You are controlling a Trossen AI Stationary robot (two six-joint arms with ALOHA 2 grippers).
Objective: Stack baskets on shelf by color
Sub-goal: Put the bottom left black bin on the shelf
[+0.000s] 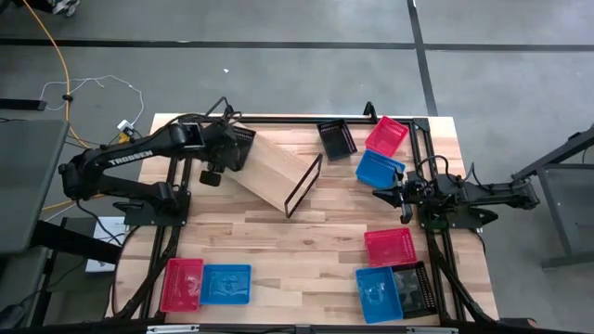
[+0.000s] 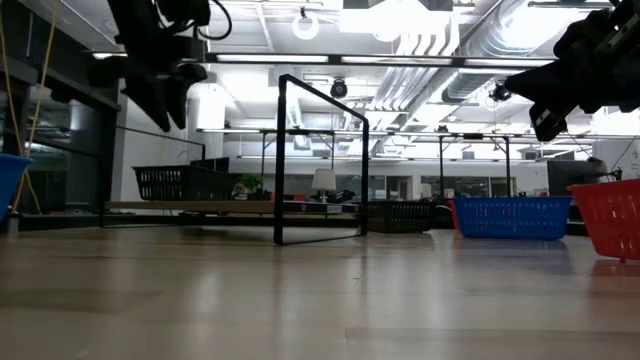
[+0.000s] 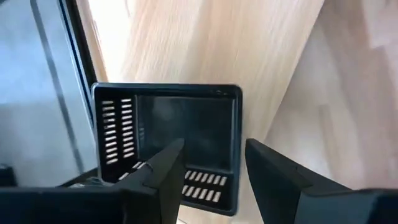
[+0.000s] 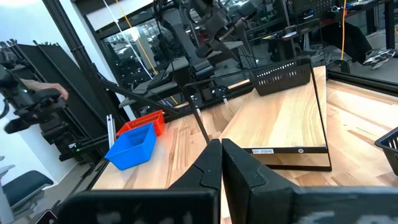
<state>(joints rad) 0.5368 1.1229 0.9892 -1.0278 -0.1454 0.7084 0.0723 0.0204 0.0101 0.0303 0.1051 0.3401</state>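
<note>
A black basket [image 3: 168, 143] was seen sitting on the far end of the wooden shelf [image 1: 278, 172]. It looked light, thin and stiff, best taken by its rim. The left gripper [image 3: 211, 174] was held open just above it, grasping nothing; the right gripper [image 4: 221, 165] was kept shut and empty.

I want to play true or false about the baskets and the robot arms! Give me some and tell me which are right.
1. A black basket sits on the far end of the shelf. True.
2. The left pincer is squeezing that basket. False: its fingers are apart, above the basket.
3. The right pincer is shut. True.
4. The right pincer holds a blue basket. False: it holds nothing; it hangs over the table near the blue basket.
5. A red basket is on the shelf. False: only the black one is there.
</note>
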